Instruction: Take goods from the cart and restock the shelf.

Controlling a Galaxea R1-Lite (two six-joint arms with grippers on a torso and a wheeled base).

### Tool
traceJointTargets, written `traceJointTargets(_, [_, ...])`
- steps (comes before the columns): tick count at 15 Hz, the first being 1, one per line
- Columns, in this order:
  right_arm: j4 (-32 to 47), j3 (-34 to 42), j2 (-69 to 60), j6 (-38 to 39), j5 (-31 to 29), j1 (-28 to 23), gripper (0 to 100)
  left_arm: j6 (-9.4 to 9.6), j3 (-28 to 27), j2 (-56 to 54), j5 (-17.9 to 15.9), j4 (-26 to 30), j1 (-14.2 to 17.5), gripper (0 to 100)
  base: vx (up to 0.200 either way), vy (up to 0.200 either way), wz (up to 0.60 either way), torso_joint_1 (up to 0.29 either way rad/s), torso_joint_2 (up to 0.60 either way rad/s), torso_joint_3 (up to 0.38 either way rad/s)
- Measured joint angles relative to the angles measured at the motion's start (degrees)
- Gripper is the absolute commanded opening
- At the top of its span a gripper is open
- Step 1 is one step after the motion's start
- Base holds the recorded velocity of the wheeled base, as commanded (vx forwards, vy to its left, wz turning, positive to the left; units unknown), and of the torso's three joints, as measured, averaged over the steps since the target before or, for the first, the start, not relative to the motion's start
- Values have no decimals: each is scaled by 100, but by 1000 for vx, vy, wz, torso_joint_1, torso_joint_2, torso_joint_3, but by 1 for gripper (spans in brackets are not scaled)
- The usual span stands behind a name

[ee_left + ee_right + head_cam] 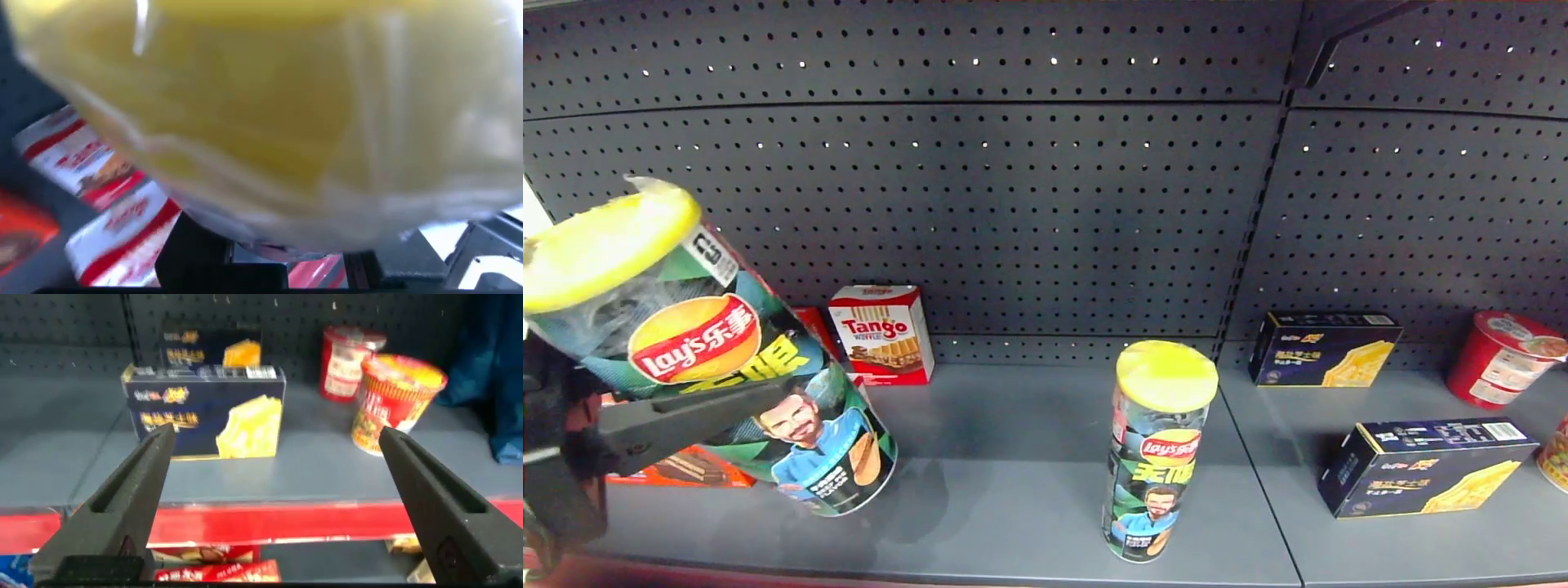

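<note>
We see the grey shelf (1013, 457) spanning the frame. At lower left, our left gripper (698, 412) has its fingers clamped on a chip can (694, 343), tilted with its lid toward the upper left. Our right gripper (275, 433) faces the shelf, fingers wide apart. A second chip can (1160, 453) stands upright at bottom centre.

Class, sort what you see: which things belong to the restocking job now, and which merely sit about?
In the job: tilted chip can, left gripper clamped on it, shelf, right gripper open and empty.
Sitting about: standing chip can, wafer box, rear dark blue box, front dark blue box, red cup.
</note>
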Motion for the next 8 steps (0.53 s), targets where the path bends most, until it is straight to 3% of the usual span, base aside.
traceJointTargets(8, [-74, 413, -13, -111, -1, -1, 100, -41, -1058, 1412, 196, -5, -962, 0, 0, 0, 0, 0, 0, 0])
